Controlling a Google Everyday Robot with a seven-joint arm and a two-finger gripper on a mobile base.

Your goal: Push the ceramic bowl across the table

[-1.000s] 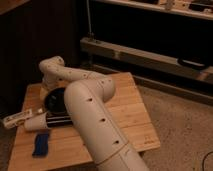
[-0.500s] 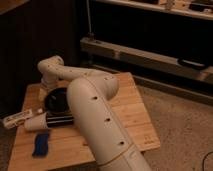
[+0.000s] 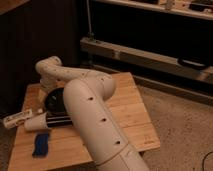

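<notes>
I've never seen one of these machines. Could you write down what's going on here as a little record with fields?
Surface: low wooden table
Main item: black ceramic bowl, on the table's left half, partly hidden by the arm
End of arm: gripper, lowered by the bowl's far-left rim
Arm: white arm, crossing the table's middle
Other items: striped cylinder, white cup, white box, blue object, all front-left of the bowl
</notes>
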